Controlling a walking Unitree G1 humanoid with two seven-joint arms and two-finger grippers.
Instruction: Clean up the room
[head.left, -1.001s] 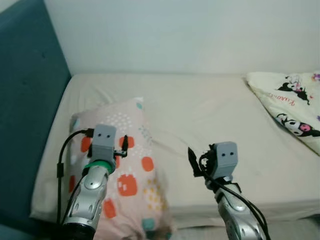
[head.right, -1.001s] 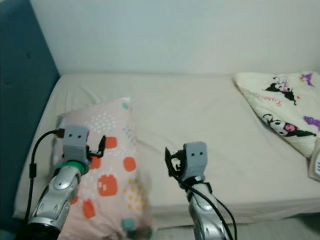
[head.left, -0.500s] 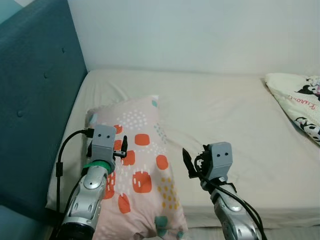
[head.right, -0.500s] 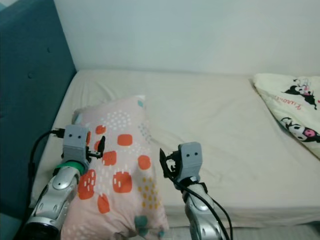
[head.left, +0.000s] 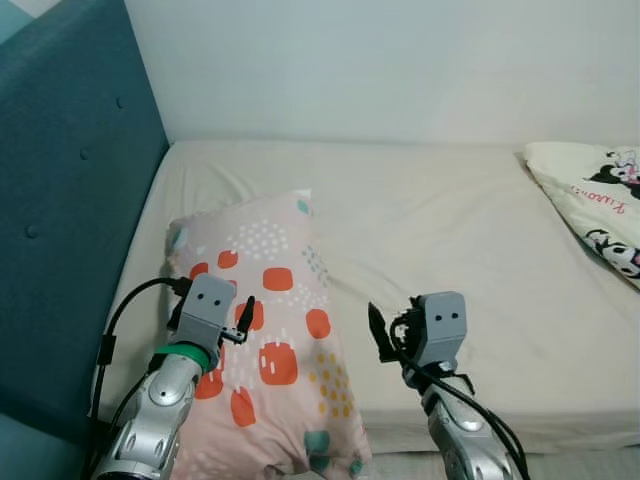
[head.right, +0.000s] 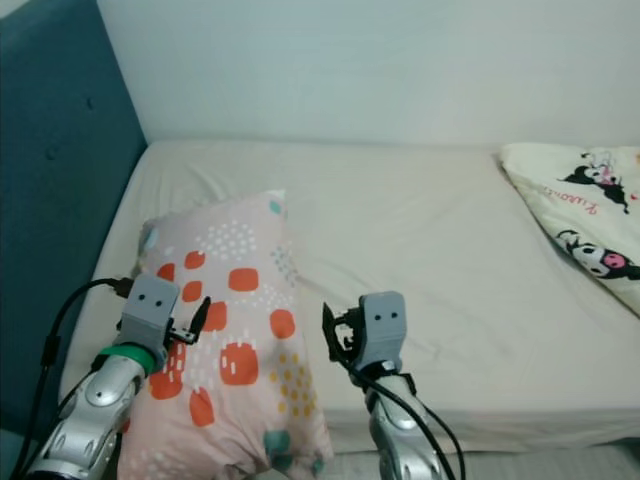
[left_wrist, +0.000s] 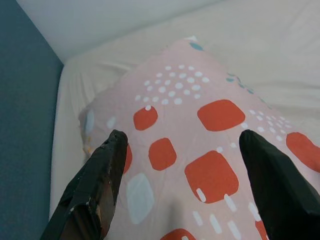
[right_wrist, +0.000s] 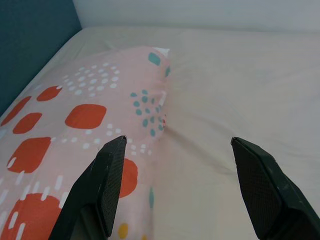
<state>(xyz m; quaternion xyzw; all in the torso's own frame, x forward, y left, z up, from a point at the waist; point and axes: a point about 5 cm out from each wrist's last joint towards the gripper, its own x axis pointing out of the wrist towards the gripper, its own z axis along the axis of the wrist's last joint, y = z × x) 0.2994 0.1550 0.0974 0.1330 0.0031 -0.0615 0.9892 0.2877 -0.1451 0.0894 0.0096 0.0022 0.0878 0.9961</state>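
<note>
One bed (head.left: 430, 215) with a plain cream sheet, pushed against a white wall (head.left: 400, 60). One teal padded headboard (head.left: 60, 200) along the bed's left side.

One pillow (head.left: 270, 340) on the bed: pink, with orange blobs, white dots and a few teal marks. It lies at the headboard end of the bed, long axis running from the wall side toward the near edge, with its near end hanging over the bed's front edge. The side nearer the headboard is close to it, but I can't tell whether it touches.

One blanket (head.left: 595, 215), cream with cartoon prints, at the far end of the bed from the headboard, well apart from the pillow. Partly cut off by the frame edge.

Two grippers, both raised at the near edge of the bed:
- left gripper (left_wrist: 182, 150): over the near half of the pillow, fingers spread wide apart, nothing between them. Wrist view looks along the pillow toward the wall, both fingertips above the fabric; contact can't be judged.
- right gripper (right_wrist: 177, 150): just beside the pillow on the side away from the headboard, above the sheet. Fingers spread wide, holding nothing. Wrist view shows one finger (right_wrist: 102, 185) over the pillow's edge and the other over bare sheet.

One black cable (head.left: 125, 320) loops from the left wrist down along the arm.
</note>
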